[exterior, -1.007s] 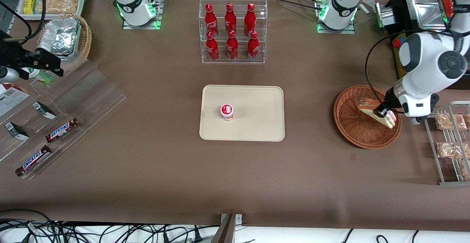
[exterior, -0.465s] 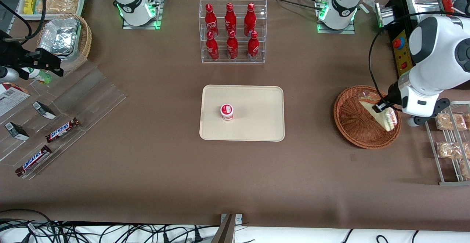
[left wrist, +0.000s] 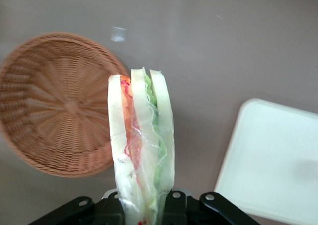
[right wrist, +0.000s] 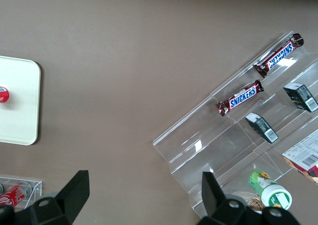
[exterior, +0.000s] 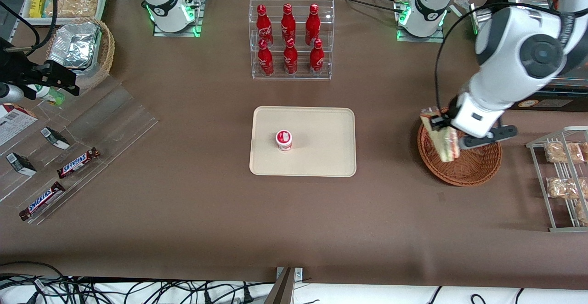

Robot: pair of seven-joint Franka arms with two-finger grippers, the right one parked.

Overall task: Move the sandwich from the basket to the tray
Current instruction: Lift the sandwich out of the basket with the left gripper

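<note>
A: Gripper (exterior: 444, 127)?
B: Closed on the sandwich (exterior: 442, 142), clamped at the wedge's narrow end. In the left wrist view the black fingers (left wrist: 175, 205) press both sides of the wrap, nothing else between them.

A: Where's the sandwich?
B: In the air, hanging above the basket (exterior: 473, 168), over the rim portion nearest the tray (exterior: 321, 157). Not touching the wicker. It stands on edge; the wrist view shows white bread slices with red-pink and green filling (left wrist: 141, 145) in clear wrap.

A: Basket contents?
B: Only bare weave is visible in the wrist view (left wrist: 54, 106). In the front view the arm covers part of it.

A: Tray?
B: Flat on the brown table (exterior: 206, 212), mid-table, well apart from the basket toward the parked arm's end. One small red-and-white cup (exterior: 284, 139) stands on it.

A: Other stuff?
B: Rack of red bottles (exterior: 290, 37) farther from the front camera than the tray. Wire rack with beige snack packs (exterior: 562, 175) at the working arm's end.
</note>
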